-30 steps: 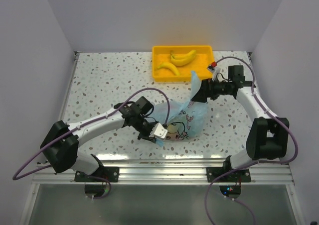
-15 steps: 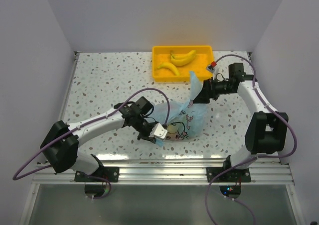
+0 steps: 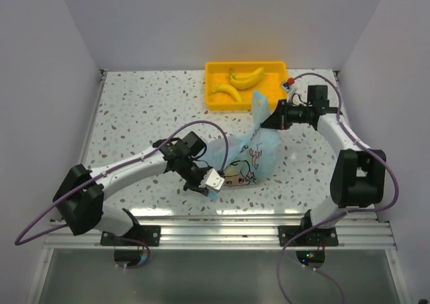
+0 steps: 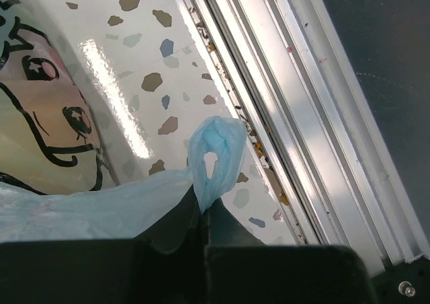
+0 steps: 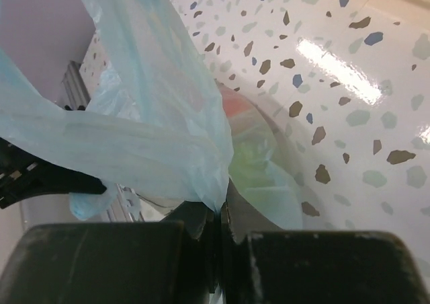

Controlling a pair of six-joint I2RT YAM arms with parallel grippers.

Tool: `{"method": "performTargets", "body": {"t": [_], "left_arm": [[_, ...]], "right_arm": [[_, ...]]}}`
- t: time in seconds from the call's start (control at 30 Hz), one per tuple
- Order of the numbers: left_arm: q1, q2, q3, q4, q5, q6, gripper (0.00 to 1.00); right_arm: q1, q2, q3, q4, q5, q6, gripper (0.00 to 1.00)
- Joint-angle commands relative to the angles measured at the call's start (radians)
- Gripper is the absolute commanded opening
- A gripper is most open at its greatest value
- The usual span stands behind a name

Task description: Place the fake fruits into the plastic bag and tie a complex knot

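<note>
Top external view: speckled table [image 3: 134, 116] fills the frame, with both arms reaching in from the near edge. The plastic bag [image 3: 248, 157] lies front-centre between them, light blue, cartoon print facing up. Its long axis runs diagonally, from near-left at the left gripper [image 3: 213, 181] to far-right at the right gripper [image 3: 267, 121]. The far end is pulled up into a tall strip of film [image 3: 259, 105] pointing toward the yellow tray [image 3: 211, 102]. The tray sits at the far edge, well apart from the bag's body. Three bananas [image 3: 247, 77] lie in it, curved, long axes roughly left-right.

Left gripper is clenched on the bag's near corner. In the left wrist view the fingers meet on the film [image 4: 201, 206] (no gap visible), and a small loop of blue film [image 4: 215, 149] sticks out past the tips toward the aluminium rail [image 4: 289, 116] at the table's front edge. The printed face is cut off at the left of that view.

Right gripper is clenched on the bag too. In the right wrist view the jaws pinch a gathered point of film [image 5: 220, 213], and two broad bands of it [image 5: 154, 116] fan up and to the left.

Fruits inside the bag are hard to make out. Through the film there is a red blur [image 5: 235, 102] and a greenish one [image 5: 252, 159], but I can't tell which fruits or how many. The bands of film block most of the left half of that view.
</note>
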Motion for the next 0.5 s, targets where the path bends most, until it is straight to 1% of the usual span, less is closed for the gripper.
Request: {"method": "performTargets", "body": {"t": [0.0, 0.03, 0.07, 0.17, 0.2, 0.27, 0.3, 0.33, 0.37, 0.4, 0.43, 0.47], "left_arm": [[-0.02, -0.049, 0.056, -0.043, 0.048, 0.037, 0.0], [-0.02, -0.051, 0.095, -0.029, 0.054, 0.025, 0.0], [-0.02, -0.051, 0.122, -0.019, 0.07, 0.008, 0.0], [-0.02, -0.039, 0.223, 0.05, 0.136, -0.099, 0.0], [-0.02, -0.034, 0.244, 0.078, 0.153, -0.177, 0.0], [-0.02, -0.031, 0.287, 0.182, 0.198, -0.263, 0.0], [-0.02, -0.031, 0.294, 0.226, 0.205, -0.362, 0.0], [-0.02, -0.034, 0.298, 0.327, 0.21, -0.411, 0.0], [-0.018, -0.043, 0.297, 0.383, 0.204, -0.461, 0.0], [-0.014, -0.049, 0.294, 0.438, 0.198, -0.562, 0.0], [-0.009, -0.054, 0.275, 0.566, 0.192, -0.619, 0.0], [0.008, -0.063, 0.266, 0.63, 0.174, -0.676, 0.0]], "right_arm": [[0.058, -0.118, 0.014, 0.053, 0.09, 0.031, 0.0], [0.073, -0.14, 0.006, 0.04, 0.116, -0.025, 0.0], [0.114, -0.164, -0.002, 0.017, 0.171, -0.049, 0.0], [0.205, -0.243, -0.04, 0.01, 0.26, -0.103, 0.0], [0.222, -0.253, -0.051, 0.01, 0.27, -0.104, 0.0], [0.265, -0.269, -0.052, 0.01, 0.288, -0.098, 0.0], [0.274, -0.269, -0.055, 0.008, 0.294, -0.094, 0.0], [0.282, -0.269, -0.054, 0.005, 0.29, -0.094, 0.0], [0.299, -0.269, -0.054, -0.006, 0.288, -0.097, 0.0], [0.306, -0.27, -0.048, -0.015, 0.288, -0.103, 0.0], [0.314, -0.272, -0.046, -0.026, 0.284, -0.112, 0.0], [0.326, -0.273, -0.045, -0.042, 0.282, -0.115, 0.0]]}}
